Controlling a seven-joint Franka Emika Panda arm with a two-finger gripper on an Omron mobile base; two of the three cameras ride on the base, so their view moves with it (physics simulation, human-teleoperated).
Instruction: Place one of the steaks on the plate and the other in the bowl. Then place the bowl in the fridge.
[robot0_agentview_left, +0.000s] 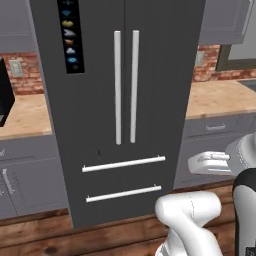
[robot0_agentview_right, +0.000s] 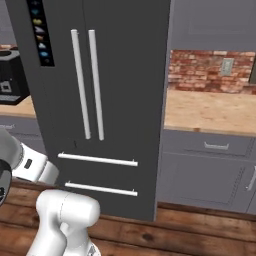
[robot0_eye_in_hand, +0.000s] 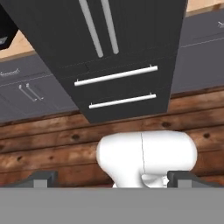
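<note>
The gripper (robot0_eye_in_hand: 112, 177) appeared in the hand view as two dark finger tips (robot0_eye_in_hand: 42, 177) set wide apart at the bottom edge, with nothing between them; it held nothing and pointed down over the wooden floor (robot0_eye_in_hand: 52, 144) toward the base of the fridge (robot0_eye_in_hand: 131, 43). The fridge stood shut straight ahead, filling the middle of both base views, its foot on the floor planks. Counted on its front were two long vertical silver handles (robot0_agentview_left: 126, 87) side by side at the door seam, two horizontal bar handles (robot0_agentview_left: 123, 164) on the two lower drawers, and one black icon panel (robot0_agentview_left: 70, 35) on the upper left door. The panel carried a column of small coloured pictograms; no lettering could be read on it. The hand view cut the door handles off and showed both drawer bars in full. The left base view alone showed a light switch plate (robot0_agentview_left: 16, 68) on the brick wall (robot0_agentview_left: 27, 75) to the fridge's left, and the edge of a black appliance (robot0_agentview_left: 5, 95) on the wooden counter (robot0_agentview_left: 27, 117). The right base view showed that appliance (robot0_agentview_right: 11, 75) more fully, and a second wall plate (robot0_agentview_right: 227, 65) on the brick to the fridge's right, above a counter (robot0_agentview_right: 210, 112) and grey cabinets (robot0_agentview_right: 210, 170).
</note>
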